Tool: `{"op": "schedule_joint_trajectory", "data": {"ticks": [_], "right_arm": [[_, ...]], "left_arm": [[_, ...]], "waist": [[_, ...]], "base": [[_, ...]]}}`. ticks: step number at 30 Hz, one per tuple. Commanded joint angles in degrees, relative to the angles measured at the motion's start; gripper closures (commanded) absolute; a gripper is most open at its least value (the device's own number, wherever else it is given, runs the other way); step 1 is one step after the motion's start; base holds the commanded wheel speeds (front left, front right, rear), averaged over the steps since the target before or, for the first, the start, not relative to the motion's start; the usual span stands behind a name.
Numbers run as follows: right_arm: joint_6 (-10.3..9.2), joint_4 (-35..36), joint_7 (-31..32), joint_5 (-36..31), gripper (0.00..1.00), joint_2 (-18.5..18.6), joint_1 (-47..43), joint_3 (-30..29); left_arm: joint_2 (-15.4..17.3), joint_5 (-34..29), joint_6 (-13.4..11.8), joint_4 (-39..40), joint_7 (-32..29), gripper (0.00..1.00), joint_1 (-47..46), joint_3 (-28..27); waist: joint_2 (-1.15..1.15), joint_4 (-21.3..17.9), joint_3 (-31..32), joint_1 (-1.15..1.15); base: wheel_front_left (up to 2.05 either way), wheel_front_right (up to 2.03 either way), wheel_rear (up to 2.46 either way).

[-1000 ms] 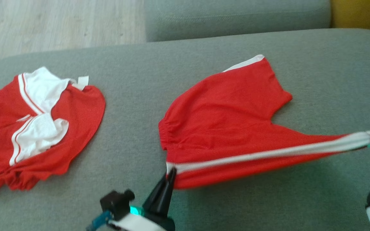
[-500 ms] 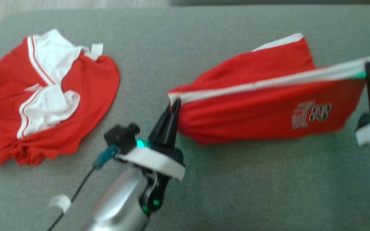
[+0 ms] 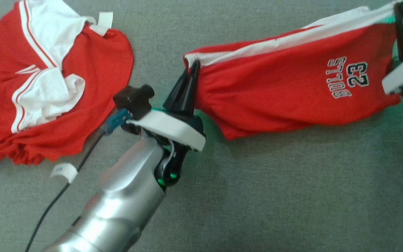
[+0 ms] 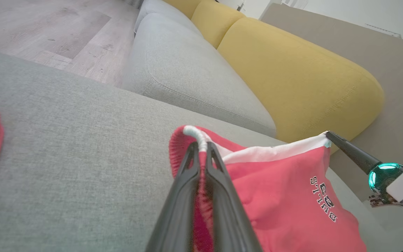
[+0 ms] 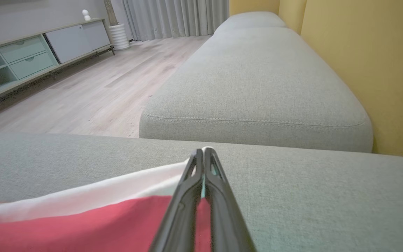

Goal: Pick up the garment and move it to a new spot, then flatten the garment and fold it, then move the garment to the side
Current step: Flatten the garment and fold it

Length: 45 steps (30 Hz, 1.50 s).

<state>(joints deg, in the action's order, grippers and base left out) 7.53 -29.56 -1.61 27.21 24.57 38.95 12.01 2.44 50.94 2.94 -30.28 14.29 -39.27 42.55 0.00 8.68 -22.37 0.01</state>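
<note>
Now, sofa seat [image 3: 275, 196]: grey and wide. The bare stretch on my side of the shorts is, I judge, the open room for laying them flat.
Seat edges: past the far edge lie wooden floor [image 4: 47, 31] and a second grey cushion [image 4: 194, 80]. A yellow backrest [image 4: 292, 77] stands off my right end. I judge these the sides to stay clear of.
Jersey [image 3: 82, 87]: red and white, crumpled at my left, near my left forearm but apart from the shorts.
Red shorts [image 3: 275, 87]: strung between my two arms by the white side stripe [image 3: 275, 43]. The long axis runs across me, left to right, and the body hangs on my side of that line. I cannot tell whether the lower edge touches the seat.
Left end effector [image 3: 192, 66]: clenched on the gathered waistband end of the stripe.
Right end effector [image 3: 397, 7]: clenched on the stripe's other end.
Next move, as I judge it: lower both ends together, stripe kept taut, onto the far half of the shorts to finish the fold, and let go.
</note>
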Motion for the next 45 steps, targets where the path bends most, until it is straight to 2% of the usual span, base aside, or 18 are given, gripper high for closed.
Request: {"op": "schedule_joint_trajectory", "data": {"ticks": [1, 3, 4, 6, 7, 8, 9, 15, 21, 27, 30, 39, 40, 42, 45], "right_arm": [[-0.04, 0.1, -1.1, -0.1, 1.00, 1.0, 1.9, 1.5], [-0.04, -2.6, -2.2, 0.1, 1.00, 0.6, 4.2, 3.0], [-0.04, -3.9, -2.7, 0.2, 1.00, 0.4, 5.2, 3.7], [-0.04, -6.4, -3.8, 0.4, 1.00, 0.0, 7.1, 5.1], [-0.04, -7.6, -4.3, 0.7, 0.87, -0.2, 7.9, 5.7], [-0.04, -8.7, -4.9, 1.1, 0.68, -0.4, 8.5, 6.4], [-0.04, -9.9, -5.6, 1.6, 0.00, -0.6, 9.1, 6.8], [-0.04, -14.3, -9.6, 5.1, 0.00, -1.5, 8.3, 8.8], [-0.04, -17.2, -8.5, 10.2, 0.00, -0.4, 2.8, 10.7], [-0.04, -21.9, -5.8, 13.2, 0.00, 1.9, 0.0, 10.4], [-0.04, -24.3, -4.5, 14.5, 0.00, 2.5, -0.5, 10.0], [-0.04, -31.9, 1.4, 18.1, 0.00, 2.2, -0.6, 8.6], [-0.04, -32.4, 1.9, 18.4, 0.28, 1.9, -0.5, 8.5], [-0.04, -32.7, 2.4, 19.2, 1.00, 1.2, -0.4, 8.5], [-0.04, -32.5, 1.0, 19.9, 1.00, 1.1, -0.4, 8.3]], "left_arm": [[0.4, 0.1, -0.2, 1.1, 0.7, 0.95, -2.6, -1.4], [0.4, 0.2, -0.4, 0.5, 0.7, 0.82, -3.6, -1.5], [0.4, 0.2, -0.4, 0.1, 0.7, 0.71, -3.9, -1.5], [0.4, 0.4, -0.4, -0.7, 0.7, 0.56, -4.2, -1.3], [0.4, 0.4, -0.3, -1.0, 0.7, 0.36, -4.4, -1.3], [0.4, 0.6, -0.3, -1.4, 0.7, 0.15, -4.4, -1.2], [0.4, 0.6, -0.3, -1.8, 0.7, 0.00, -4.4, -1.1], [0.4, -4.3, -2.3, -1.1, 0.7, 0.00, -2.2, -3.6], [0.4, -19.1, -7.8, 7.8, 0.7, 0.00, 7.0, -9.8], [0.4, -30.1, -11.9, 19.6, 0.7, 0.00, 19.0, -13.1], [0.4, -33.4, -13.0, 23.6, 0.7, 0.00, 23.3, -13.7], [0.4, -37.2, -14.2, 28.6, 0.7, 0.00, 28.7, -14.2], [0.4, -37.3, -14.2, 28.7, 0.7, 0.00, 28.9, -14.5], [0.4, -37.5, -14.1, 28.7, 0.7, 0.00, 29.2, -15.0], [0.4, -38.0, -14.0, 28.2, 0.7, 0.00, 29.7, -15.8]], "waist": [[0.00, 0.4, -1.2, -0.01], [0.00, 0.4, -1.9, -0.01], [0.00, 0.4, -2.1, -0.01], [0.00, 0.4, -2.6, -0.01], [0.00, 0.4, -2.7, -0.01], [0.00, 0.4, -2.7, -0.01], [0.00, 0.4, -2.7, -0.01], [0.00, 0.5, -0.3, -0.01], [0.00, 1.1, 4.1, -0.01], [0.00, 4.5, 7.0, -0.01], [0.00, 6.6, 7.5, -0.01], [0.00, 10.6, 7.3, -0.01], [0.00, 10.6, 7.3, -0.01], [0.00, 10.3, 7.6, -0.01], [0.00, 9.0, 8.4, -0.01]], "base": [[0.00, 0.00, 0.00], [0.00, 0.00, 0.00], [0.00, 0.00, 0.00], [0.00, 0.00, 0.00], [0.00, 0.00, 0.00], [0.00, 0.00, 0.00], [0.00, 0.00, 0.00], [0.00, 0.00, 0.00], [0.00, 0.00, 0.00], [0.00, 0.00, 0.00], [0.00, 0.00, 0.00], [0.00, 0.00, 0.00], [0.00, 0.00, 0.00], [0.00, 0.00, 0.00], [0.00, 0.00, 0.00]]}}
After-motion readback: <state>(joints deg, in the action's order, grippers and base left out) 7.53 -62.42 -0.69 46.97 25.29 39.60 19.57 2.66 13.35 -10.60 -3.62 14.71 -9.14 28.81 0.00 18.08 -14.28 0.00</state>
